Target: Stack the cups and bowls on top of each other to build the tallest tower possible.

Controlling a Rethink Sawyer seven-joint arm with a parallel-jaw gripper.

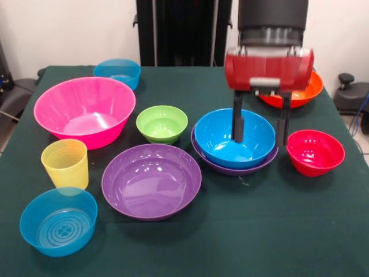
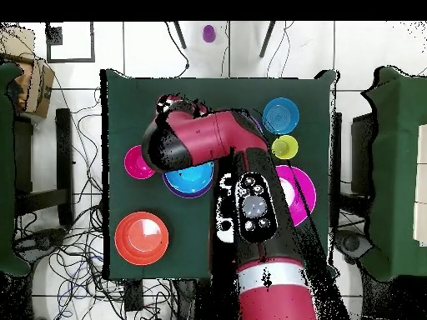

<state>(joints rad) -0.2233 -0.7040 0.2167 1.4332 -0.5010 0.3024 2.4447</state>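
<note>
Surface point(image 1: 242, 242) is a dark green cloth-covered top; white wall behind, black pedestal at the far side, dark chairs at both edges. Overhead view shows a white tiled floor w/ loose cables around it.

All bowls sit upright, mouths up, axes vertical. Large pink bowl point(image 1: 85, 111) far left; translucent blue bowl point(image 1: 117, 72) behind it; green bowl point(image 1: 162, 123) mid-surface; wide purple bowl point(image 1: 151, 180) in front of green. Blue bowl point(image 1: 234, 138) is nested in a second purple bowl point(image 1: 230, 167), only its rim showing. Red bowl point(image 1: 315, 152) just right of that pair; orange bowl point(image 1: 297, 92) behind, partly hidden by the arm. Ribbed yellow cup point(image 1: 65, 163) stands upright front left, touching or just behind another translucent blue bowl point(image 1: 58, 221).

Tool point(image 1: 260, 124) hangs tilted, fingers spread wide: one finger point(image 1: 237, 122) inside the blue bowl, the other outside the rim, between blue and red bowls. Holds nothing; contact w/ the rim can't be told.
</note>
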